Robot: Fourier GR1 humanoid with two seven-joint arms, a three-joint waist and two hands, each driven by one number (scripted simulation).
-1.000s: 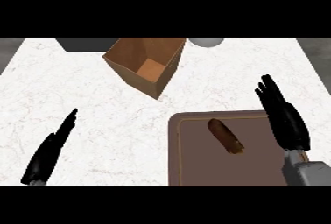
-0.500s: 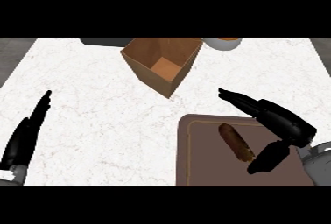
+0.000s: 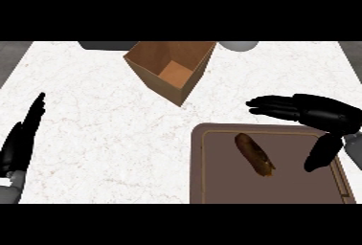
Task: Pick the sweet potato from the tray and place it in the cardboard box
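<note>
Right hand [image 3: 320, 115] open, fingers spread over brown tray's [image 3: 212, 186] far right edge, thumb hanging right of sweet potato [image 3: 254, 154] lying untouched mid-tray; left hand [image 3: 21, 141] flat-fingered at near left; open cardboard box [image 3: 170, 70] farther, centre.

Even, bright, diffuse light; no glare on the white marbled countertop [image 3: 120, 139]. Open brown cardboard box [image 3: 172, 68], upper centre: inner walls shaded unevenly, floor lighter. Shadows barely visible anywhere. Edges look straight, focus uniform across frame.
</note>
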